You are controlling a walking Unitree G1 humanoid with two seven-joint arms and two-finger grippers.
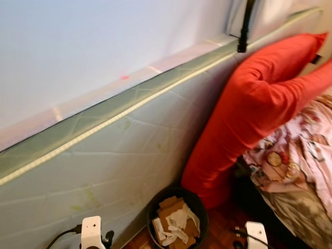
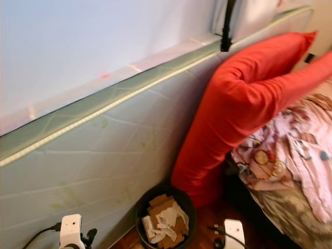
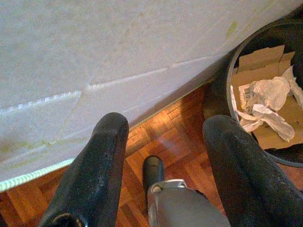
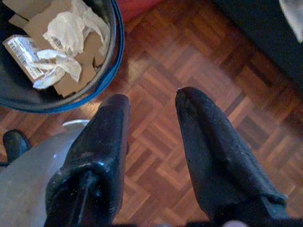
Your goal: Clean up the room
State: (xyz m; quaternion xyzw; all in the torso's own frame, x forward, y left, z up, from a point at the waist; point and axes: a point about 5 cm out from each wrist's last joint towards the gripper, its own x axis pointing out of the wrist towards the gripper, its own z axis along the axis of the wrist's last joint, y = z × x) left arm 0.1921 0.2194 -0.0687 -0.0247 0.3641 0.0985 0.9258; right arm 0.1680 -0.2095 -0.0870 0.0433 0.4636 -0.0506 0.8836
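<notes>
A black round bin (image 1: 178, 217) stands on the wooden floor at the foot of a pale green mattress (image 1: 119, 150) that leans on the wall. It holds cardboard pieces (image 3: 259, 71) and crumpled white paper (image 4: 64, 38). A long red pillow (image 1: 254, 104) leans against the mattress beside the bin, its lower end just behind the bin. My left gripper (image 3: 165, 127) hangs open above the floor next to the bin, with nothing between its fingers. My right gripper (image 4: 151, 97) is open over bare parquet on the bin's other side, also holding nothing.
A bed with a pink patterned cover (image 1: 295, 166) fills the right side. A dark strap (image 1: 245, 26) hangs down the wall above the mattress. Parquet floor (image 4: 189, 71) shows between the bin and the bed. My wrists (image 1: 91, 233) sit at the lower edge.
</notes>
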